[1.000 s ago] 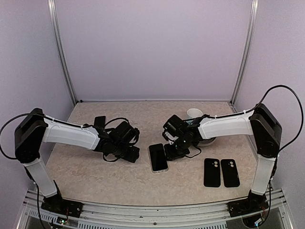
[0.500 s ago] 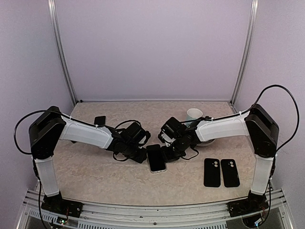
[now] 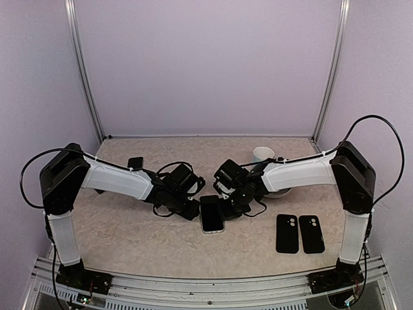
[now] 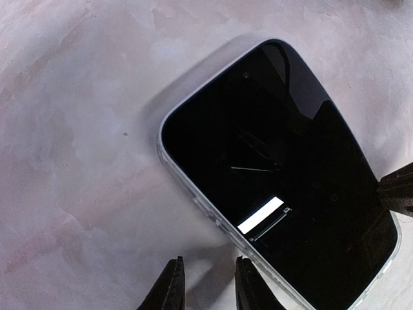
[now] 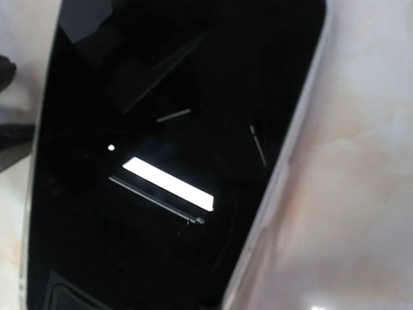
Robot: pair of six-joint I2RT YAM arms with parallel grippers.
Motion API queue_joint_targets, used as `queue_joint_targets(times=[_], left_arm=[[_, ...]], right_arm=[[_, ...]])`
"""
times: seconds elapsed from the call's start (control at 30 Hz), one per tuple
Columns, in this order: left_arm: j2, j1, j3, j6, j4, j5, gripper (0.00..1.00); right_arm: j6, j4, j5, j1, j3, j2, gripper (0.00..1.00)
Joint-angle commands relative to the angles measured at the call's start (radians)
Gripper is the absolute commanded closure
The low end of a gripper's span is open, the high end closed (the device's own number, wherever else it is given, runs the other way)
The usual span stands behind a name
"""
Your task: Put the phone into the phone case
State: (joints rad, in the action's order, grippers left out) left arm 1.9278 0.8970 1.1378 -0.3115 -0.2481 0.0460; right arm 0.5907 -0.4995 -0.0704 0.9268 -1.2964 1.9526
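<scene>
Both arms have closed in on the black slab phone point(image 3: 211, 214), flat at the centre of the beige marbled worktop point(image 3: 129, 239). The left fingers point(image 4: 171, 289), narrowed to a slit, hold nothing; the right fingers point(image 4: 400, 194) are shut beside it. Two black phone cases point(image 3: 287, 233) lie near-right.

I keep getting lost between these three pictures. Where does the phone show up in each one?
Top external: the phone lies flat, just below the picture's middle.
Left wrist: the phone runs diagonally across the right half.
Right wrist: the phone fills the left and centre.
Shared landmark: the beige marbled table under it.
</scene>
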Motion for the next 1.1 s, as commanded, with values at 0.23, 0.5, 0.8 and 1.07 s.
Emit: queue_joint_targets(times=[0.23,0.5,0.8,1.07], left_arm=[[-0.039,-0.098,0.020,-0.003,-0.016,-0.112,0.60],[-0.014,-0.128,0.045,-0.024,0.031,-0.167,0.33],[-0.004,-0.151,0.043,-0.073,0.070,-0.246,0.30],[0.045,-0.152,0.088,-0.081,0.074,-0.253,0.48]], right_arm=[[-0.078,0.041,-0.066,-0.132,-0.052,-0.022,0.95],[-0.114,0.021,-0.071,-0.146,-0.162,0.093,0.83],[-0.096,0.057,-0.090,-0.147,-0.147,0.097,0.62],[-0.106,0.090,-0.116,-0.150,-0.146,0.126,0.66]])
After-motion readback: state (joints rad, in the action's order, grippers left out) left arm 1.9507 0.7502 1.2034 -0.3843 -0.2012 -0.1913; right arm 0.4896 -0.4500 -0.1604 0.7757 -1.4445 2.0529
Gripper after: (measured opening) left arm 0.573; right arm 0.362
